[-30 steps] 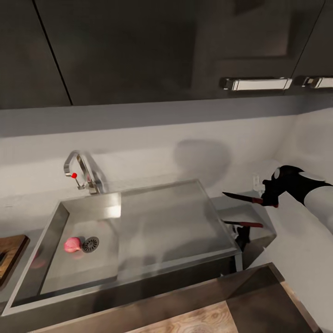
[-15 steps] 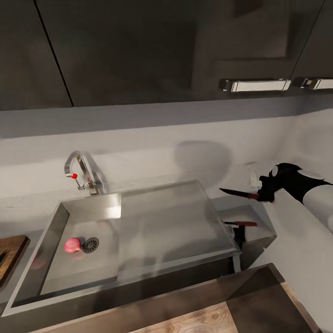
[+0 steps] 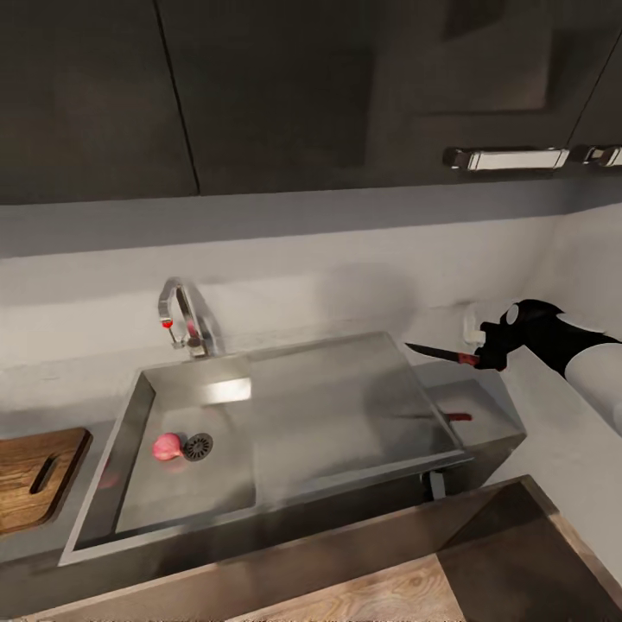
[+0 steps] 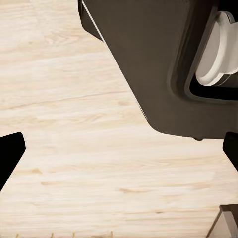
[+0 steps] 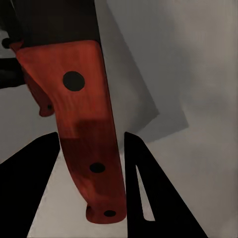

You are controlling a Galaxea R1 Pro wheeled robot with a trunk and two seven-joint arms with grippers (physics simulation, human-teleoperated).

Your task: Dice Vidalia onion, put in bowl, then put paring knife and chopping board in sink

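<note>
- The right gripper (image 3: 484, 354) is clamped on the paring knife (image 3: 436, 352), a slim dark blade with a red riveted handle (image 5: 87, 129); the right wrist view shows that handle pinched between the two black fingers (image 5: 29, 183).
- The knife hangs level in the air, blade pointing away from the gripper toward the flat steel drainboard (image 3: 345, 397) of the rectangular stainless-steel sink (image 3: 285, 501), above the drainboard's right edge and clear of it.
- The Vidalia onion (image 3: 166, 447), a small pinkish bulb, lies in the basin far beyond the knife tip, just beside the round dark drain (image 3: 198, 447).
- The dark brown wooden chopping board (image 3: 39, 475) with its slot hole lies left of the sink, on the glossy dark-grey countertop (image 3: 484, 406).
- The left gripper's black fingertips (image 4: 10, 153) stand well apart over pale wood floor (image 4: 89, 163), holding nothing.
- Risk: the onion is not on the board, so the knife looks early; carrying it across could let the tip scrape the steel or catch the chrome tap (image 3: 186, 315).
- Risk: the grip sits on a narrow handle; a sideways knock could twist it loose.
- Room: open air over the drainboard; the pale backsplash (image 3: 345, 276) and black upper cabinets (image 3: 285, 86) close in behind and above the gripper, and the counter's front edge lies below it.
</note>
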